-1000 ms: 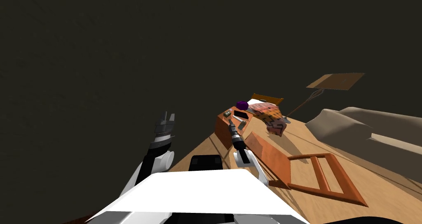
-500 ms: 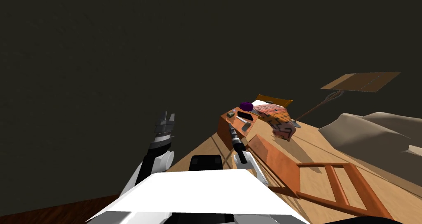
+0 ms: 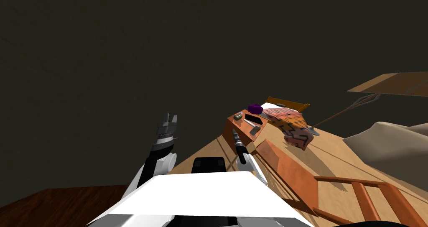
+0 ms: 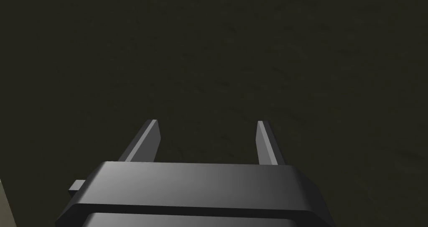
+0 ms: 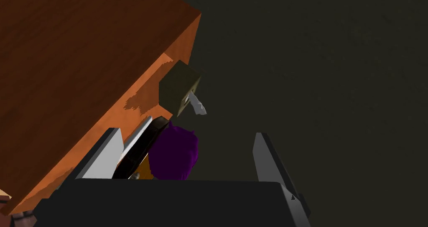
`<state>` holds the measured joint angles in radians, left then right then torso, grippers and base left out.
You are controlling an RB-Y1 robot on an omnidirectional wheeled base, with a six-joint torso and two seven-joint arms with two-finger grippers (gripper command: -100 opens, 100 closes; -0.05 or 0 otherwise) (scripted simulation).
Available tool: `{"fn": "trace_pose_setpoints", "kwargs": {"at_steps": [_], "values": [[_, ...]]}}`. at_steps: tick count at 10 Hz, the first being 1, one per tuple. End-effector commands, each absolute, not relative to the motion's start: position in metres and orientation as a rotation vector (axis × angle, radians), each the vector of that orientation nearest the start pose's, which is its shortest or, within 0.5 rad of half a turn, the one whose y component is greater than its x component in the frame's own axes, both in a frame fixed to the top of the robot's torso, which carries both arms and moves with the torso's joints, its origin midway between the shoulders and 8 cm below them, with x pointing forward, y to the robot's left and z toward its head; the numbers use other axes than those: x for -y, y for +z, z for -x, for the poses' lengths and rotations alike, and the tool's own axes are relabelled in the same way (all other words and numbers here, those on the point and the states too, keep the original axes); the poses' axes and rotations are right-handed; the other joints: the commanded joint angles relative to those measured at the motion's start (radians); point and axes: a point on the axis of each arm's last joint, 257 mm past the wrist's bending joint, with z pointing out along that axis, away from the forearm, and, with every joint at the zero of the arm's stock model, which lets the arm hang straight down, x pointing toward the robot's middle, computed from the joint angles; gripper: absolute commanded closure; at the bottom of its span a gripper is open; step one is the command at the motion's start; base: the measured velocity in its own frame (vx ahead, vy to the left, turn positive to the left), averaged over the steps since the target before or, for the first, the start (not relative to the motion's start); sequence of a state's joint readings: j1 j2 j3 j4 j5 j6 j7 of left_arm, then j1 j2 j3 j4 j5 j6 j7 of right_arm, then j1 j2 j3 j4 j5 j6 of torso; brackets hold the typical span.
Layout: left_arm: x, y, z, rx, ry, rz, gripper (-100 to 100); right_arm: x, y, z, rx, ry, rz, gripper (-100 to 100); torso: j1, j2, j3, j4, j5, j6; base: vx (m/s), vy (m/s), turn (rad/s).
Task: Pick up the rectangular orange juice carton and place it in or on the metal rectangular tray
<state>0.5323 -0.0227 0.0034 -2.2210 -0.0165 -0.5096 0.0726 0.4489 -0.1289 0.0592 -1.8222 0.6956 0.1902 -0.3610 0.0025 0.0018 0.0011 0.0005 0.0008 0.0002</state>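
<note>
Carton (image 5: pixel 179 88) on orange cabinet (image 5: pixel 62 49), beside dark tray (image 3: pixel 250 119); left tool (image 4: pixel 207 121), right tool (image 5: pixel 186 132) fingers spread.

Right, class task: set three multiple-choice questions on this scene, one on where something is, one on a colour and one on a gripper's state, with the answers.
1. Where does the purple lump lie?
A. on the cabinet's top
B. on the floor
C. on a wall shelf

2. What colour is the cabinet?
A. white
B. blue
C. orange-brown

3. How does the left gripper stand?
A. shut on a box
B. open and empty
C. shut and empty

Answers:
1 A: the head view shows the lump at the far end of the cabinet's top.
2 C: the cabinet's sides are orange-brown in the head and right wrist views.
3 B: its wrist view shows the two fingers well apart with nothing between them.
</note>
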Motion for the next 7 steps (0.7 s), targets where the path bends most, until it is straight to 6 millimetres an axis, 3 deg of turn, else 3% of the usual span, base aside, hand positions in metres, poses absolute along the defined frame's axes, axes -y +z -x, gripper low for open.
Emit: {"fn": "trace_pose_setpoints", "kwargs": {"at_steps": [1,4,7], "values": [[-0.287,-0.011,-0.350,-0.633,-1.325,0.756,0,0.337,-0.351,-0.385,-1.564,0.509,-1.175,-100,0.000,0.000,0.000,0.000,0.000,0.000,-0.019,0.037,0.086],[-0.287,-0.011,-0.350,-0.633,-1.325,0.756,0,0.371,-0.395,-0.358,-1.623,0.322,-1.238,-100,-0.001,0.000,0.000,0.000,0.000,0.001,-0.005,0.042,0.147],[-0.287,-0.011,-0.350,-0.633,-1.325,0.756,0,0.396,-0.415,-0.339,-1.654,0.183,-1.253,-100,-0.001,-0.001,0.000,0.000,0.000,0.000,0.002,0.029,0.105]]}}
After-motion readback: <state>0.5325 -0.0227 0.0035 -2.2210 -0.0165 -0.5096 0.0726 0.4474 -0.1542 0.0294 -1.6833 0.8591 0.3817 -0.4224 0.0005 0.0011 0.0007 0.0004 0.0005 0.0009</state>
